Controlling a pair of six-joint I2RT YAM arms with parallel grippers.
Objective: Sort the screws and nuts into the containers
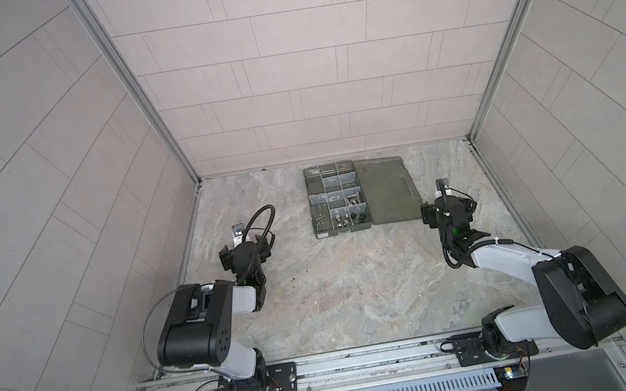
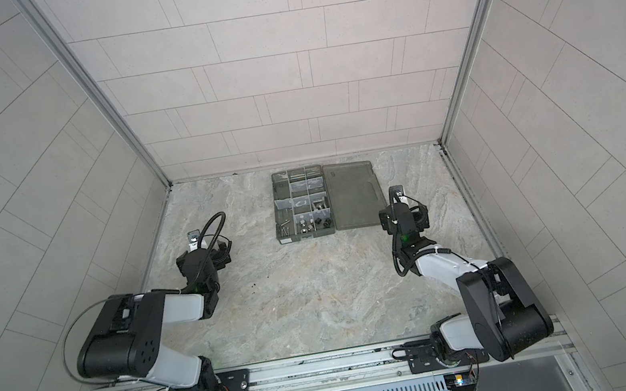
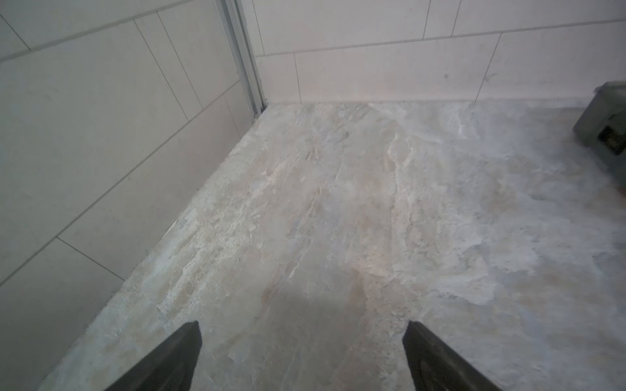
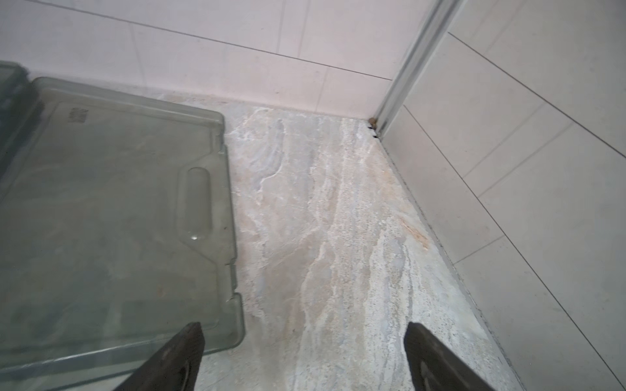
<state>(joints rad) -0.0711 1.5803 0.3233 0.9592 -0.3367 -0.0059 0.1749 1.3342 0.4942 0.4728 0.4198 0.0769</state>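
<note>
My left jaws and right jaws stand apart and empty over the marble counter (image 1: 337, 285), flanking the open box (image 1: 342, 233). Its lid (image 4: 101, 203) lies flat, its moulded mark (image 4: 77, 115) unreadable. The nearest containers (image 1: 337, 201) hold the nuts (image 1: 344, 222) and screws (image 1: 320, 223).

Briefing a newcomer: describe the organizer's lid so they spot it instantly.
On the marbled table, near the back wall, sits a grey-green organizer box. Its lid lies open flat toward the right arm; unlike the divided box, it is one smooth translucent panel.

Both top views overlook the table (image 1: 361, 303); wrist views sit close.
</note>
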